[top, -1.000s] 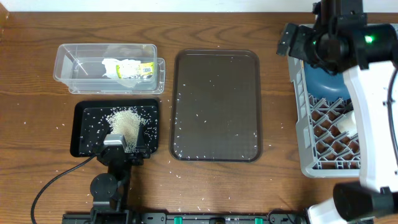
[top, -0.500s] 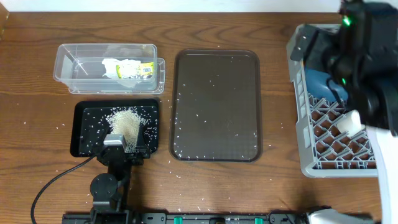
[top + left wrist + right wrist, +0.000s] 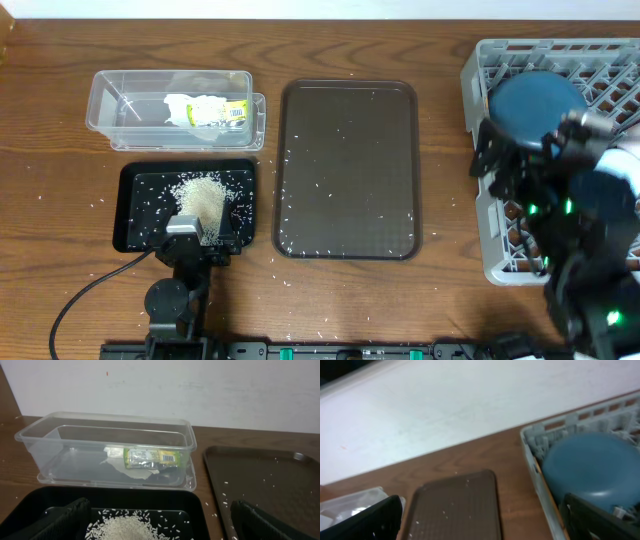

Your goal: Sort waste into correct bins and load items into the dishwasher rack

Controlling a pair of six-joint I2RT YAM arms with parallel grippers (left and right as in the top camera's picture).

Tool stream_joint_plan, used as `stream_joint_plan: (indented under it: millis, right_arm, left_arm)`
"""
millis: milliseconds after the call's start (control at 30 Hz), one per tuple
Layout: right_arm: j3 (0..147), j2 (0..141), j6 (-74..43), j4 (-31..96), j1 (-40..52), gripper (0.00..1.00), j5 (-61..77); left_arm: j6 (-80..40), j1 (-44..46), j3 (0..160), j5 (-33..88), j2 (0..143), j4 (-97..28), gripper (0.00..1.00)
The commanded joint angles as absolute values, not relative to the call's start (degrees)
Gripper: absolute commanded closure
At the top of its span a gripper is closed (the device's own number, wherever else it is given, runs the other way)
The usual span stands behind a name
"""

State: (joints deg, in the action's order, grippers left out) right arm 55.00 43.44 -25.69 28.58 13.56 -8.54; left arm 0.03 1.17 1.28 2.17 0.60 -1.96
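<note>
A heap of white rice (image 3: 200, 192) lies in the black tray (image 3: 135, 205). My left gripper (image 3: 200, 236) hovers open over that tray's near edge, with the rice (image 3: 127, 527) between its fingers and nothing gripped. The clear tub (image 3: 120, 105) behind holds the yellow-green wrapper (image 3: 152, 457) and a white paper scrap (image 3: 131, 471). The grey rack (image 3: 478, 75) at the right holds the dark blue dish (image 3: 535, 100). My right arm (image 3: 575, 215) hangs over the rack's front half. Its gripper (image 3: 482, 525) is open and empty, with the dish (image 3: 590, 467) just beyond its right finger.
The dark brown serving tray (image 3: 347, 168) lies between the bins and the rack, dotted with stray rice grains. More grains are scattered on the wooden table around the black tray. A black cable (image 3: 85, 295) runs from the left arm's wrist.
My right arm has swung from the rack's back edge toward its front, uncovering the blue dish and covering the rack's front half. The left arm has not moved.
</note>
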Motion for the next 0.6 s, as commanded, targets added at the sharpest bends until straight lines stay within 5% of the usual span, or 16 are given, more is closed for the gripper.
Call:
stream_joint_plan:
  millis: [0, 567]
  right_arm:
    - [47.3, 36.6, -26.1, 25.1, 13.8, 0.01, -7.3]
    - [20.7, 8.6, -26.1, 19.9, 0.1, 0.01, 2.7]
  left_arm:
    - [0.4, 0.9, 0.2, 0.8, 0.2, -4.0, 0.08]
    - [0.4, 0.9, 0.2, 0.8, 0.2, -4.0, 0.08]
